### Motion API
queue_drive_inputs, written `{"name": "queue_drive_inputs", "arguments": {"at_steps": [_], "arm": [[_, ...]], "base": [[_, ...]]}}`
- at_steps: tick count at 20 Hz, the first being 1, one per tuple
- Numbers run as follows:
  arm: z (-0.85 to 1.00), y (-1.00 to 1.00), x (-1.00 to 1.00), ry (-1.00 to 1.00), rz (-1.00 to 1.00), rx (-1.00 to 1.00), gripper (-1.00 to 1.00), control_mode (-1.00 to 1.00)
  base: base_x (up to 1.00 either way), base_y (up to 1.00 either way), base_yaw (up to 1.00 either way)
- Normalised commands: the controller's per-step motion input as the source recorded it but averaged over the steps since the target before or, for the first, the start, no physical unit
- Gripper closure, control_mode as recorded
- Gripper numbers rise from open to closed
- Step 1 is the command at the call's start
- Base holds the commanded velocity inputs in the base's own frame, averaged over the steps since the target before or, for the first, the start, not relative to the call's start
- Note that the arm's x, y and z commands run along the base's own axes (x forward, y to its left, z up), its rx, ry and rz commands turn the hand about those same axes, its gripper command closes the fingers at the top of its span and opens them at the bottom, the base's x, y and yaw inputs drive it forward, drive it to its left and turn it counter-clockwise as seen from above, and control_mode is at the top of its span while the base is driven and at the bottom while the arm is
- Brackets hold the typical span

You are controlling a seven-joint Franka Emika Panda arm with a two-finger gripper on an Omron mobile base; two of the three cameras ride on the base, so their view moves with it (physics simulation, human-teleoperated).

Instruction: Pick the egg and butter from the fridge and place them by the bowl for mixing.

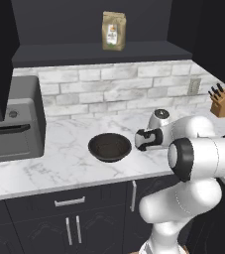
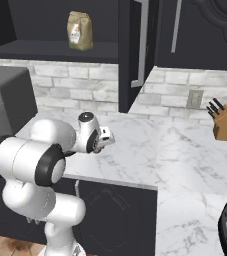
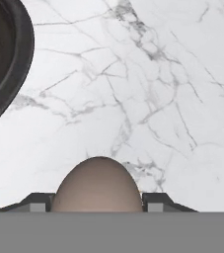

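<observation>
In the hand view a reddish-brown egg (image 3: 97, 184) sits between my fingertips (image 3: 155, 201), so my gripper (image 3: 97, 203) is shut on it, over the white marble counter (image 3: 148, 99). The dark round bowl (image 3: 2, 59) curves in at the upper left of that view, a short way from the egg. In the left base view the bowl (image 1: 109, 147) rests on the counter and my hand (image 1: 147, 139) hovers just to its right. The right base view has the hand (image 2: 104, 138) above the counter's front part. The butter and the fridge are out of view.
A grey countertop oven (image 1: 10, 130) stands on the counter's left. A tan paper bag (image 1: 113, 31) sits on the dark shelf above. A wooden knife block (image 2: 226, 122) stands at the back right. The counter's front edge (image 1: 84, 181) runs just below the bowl.
</observation>
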Motion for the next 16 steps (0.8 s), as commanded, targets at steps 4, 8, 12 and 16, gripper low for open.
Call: {"name": "queue_drive_inputs", "arguments": {"at_steps": [4, 8, 12, 16], "arm": [[-0.32, -0.09, 0.24, 0.00, 0.07, 0.00, 1.00, -1.00], [-0.24, 0.00, 0.19, 0.00, 0.03, 0.00, 1.00, -1.00], [-0.33, 0.00, 0.18, 0.00, 0.03, 0.00, 1.00, -1.00], [-0.31, 0.00, 0.19, 0.00, 0.02, 0.00, 1.00, -1.00]], "base": [[0.00, 0.00, 0.00], [0.00, 0.00, 0.00], [0.00, 0.00, 0.00], [0.00, 0.00, 0.00]]}}
